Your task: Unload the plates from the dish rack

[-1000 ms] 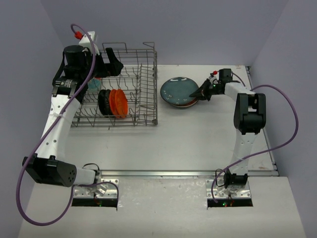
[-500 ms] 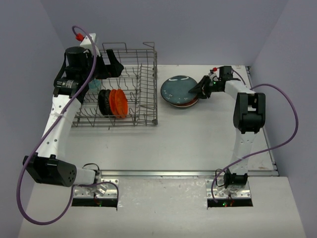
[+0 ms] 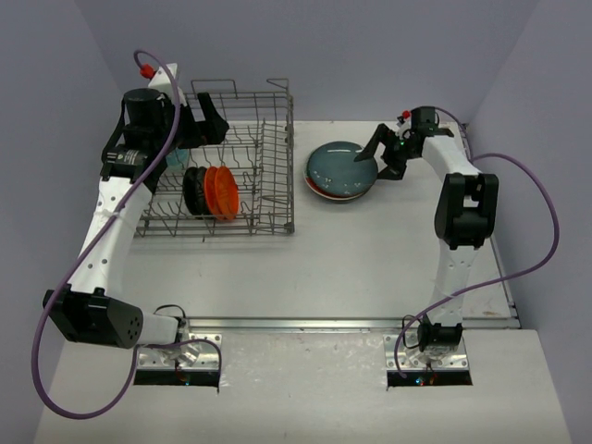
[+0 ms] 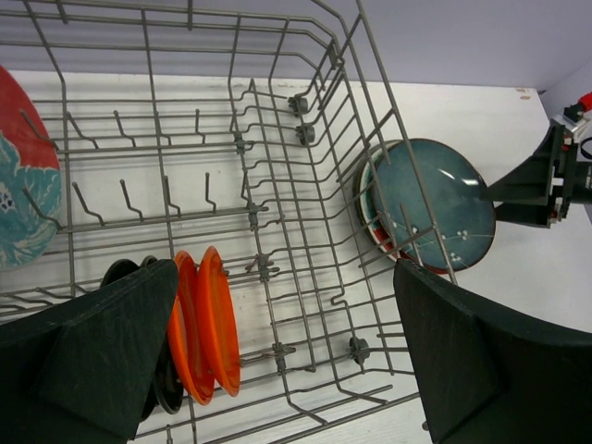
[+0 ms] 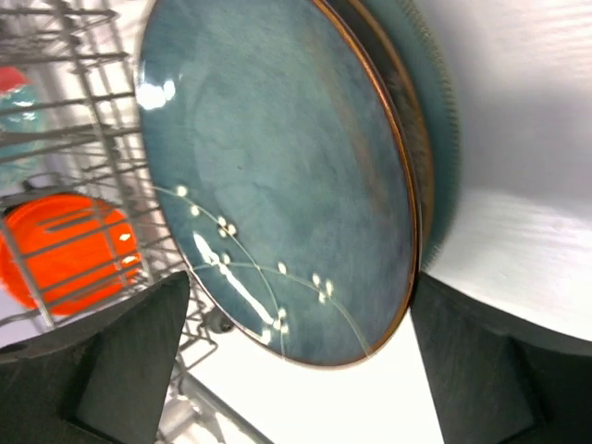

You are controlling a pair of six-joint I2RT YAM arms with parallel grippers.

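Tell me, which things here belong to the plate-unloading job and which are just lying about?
Part of the job: grey wire dish rack; orange round plates and black round plates standing in it; red floral-centred plate in it; dark teal glazed plate topping the unloaded stack.
Just there: looping purple cables; white table.

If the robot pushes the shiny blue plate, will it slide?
Probably. The blue plate gleams like glazed pottery, so it looks slippery. It rests on other plates, so a push might slide it off them. Pottery is likely stiff, heavy, and could chip.
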